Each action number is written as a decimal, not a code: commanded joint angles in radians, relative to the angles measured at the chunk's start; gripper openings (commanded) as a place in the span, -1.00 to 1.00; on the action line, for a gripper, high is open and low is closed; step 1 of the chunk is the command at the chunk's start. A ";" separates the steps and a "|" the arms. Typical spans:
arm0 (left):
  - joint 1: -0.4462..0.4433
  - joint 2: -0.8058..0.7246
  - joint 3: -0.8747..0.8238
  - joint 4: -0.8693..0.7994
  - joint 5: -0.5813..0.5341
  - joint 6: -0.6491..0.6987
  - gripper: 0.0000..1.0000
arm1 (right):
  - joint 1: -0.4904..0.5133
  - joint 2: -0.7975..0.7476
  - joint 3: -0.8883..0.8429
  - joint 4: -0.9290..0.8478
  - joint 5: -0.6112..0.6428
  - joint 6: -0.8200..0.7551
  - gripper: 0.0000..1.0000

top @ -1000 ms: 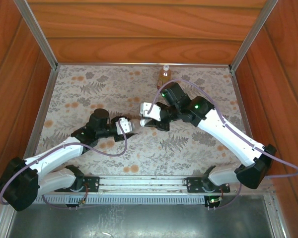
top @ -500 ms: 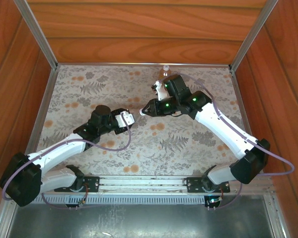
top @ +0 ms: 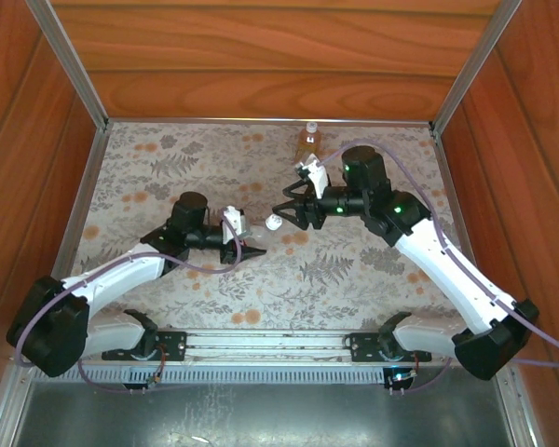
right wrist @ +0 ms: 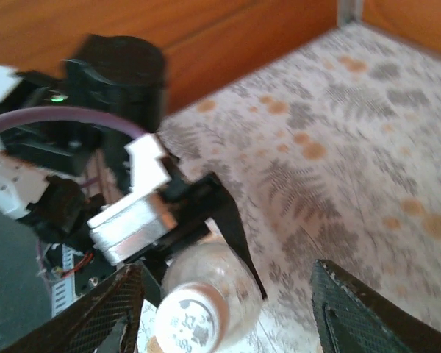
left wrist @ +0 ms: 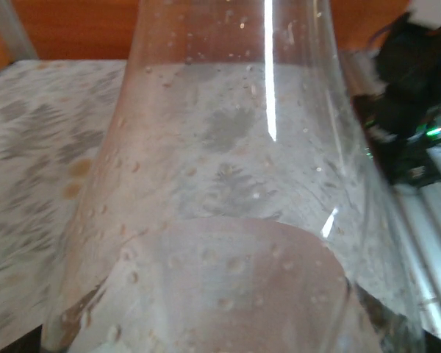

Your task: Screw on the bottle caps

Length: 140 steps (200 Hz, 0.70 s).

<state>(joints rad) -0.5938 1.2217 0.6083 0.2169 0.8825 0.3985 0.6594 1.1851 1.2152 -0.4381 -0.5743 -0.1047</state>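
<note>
L jaws clamp the clear bottle (left wrist: 242,184); cap (right wrist: 193,321) sits on its neck, just beyond the tips of your open R jaws. Centre R jaws on cap, close square, twist w/o tilting; keep L grip firm.

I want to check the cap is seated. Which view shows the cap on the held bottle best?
Right wrist: the cap sits close to the lens, its top facing it. Top external shows it as a tiny white dot; left wrist shows the clear bottle up close.
</note>
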 commanded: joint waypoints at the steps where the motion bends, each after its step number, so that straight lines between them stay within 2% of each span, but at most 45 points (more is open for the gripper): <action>1: 0.003 0.007 0.049 0.015 0.233 -0.067 0.18 | -0.008 -0.002 -0.029 0.154 -0.226 -0.152 0.28; 26: 0.003 -0.002 0.057 0.015 0.272 -0.063 0.18 | -0.008 0.030 -0.026 0.171 -0.354 -0.161 0.28; 56: 0.005 -0.017 0.062 0.015 0.276 -0.059 0.18 | -0.008 0.054 -0.025 0.150 -0.404 -0.182 0.15; 103: 0.006 -0.024 0.068 0.015 0.245 -0.058 0.18 | -0.009 0.082 -0.026 0.111 -0.478 -0.196 0.15; 140: 0.009 -0.028 0.076 0.015 0.239 -0.059 0.18 | -0.008 0.094 -0.027 0.090 -0.469 -0.220 -0.09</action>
<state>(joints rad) -0.5922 1.2152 0.6529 0.2211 1.1030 0.3405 0.6594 1.2697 1.1950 -0.3195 -1.0027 -0.2878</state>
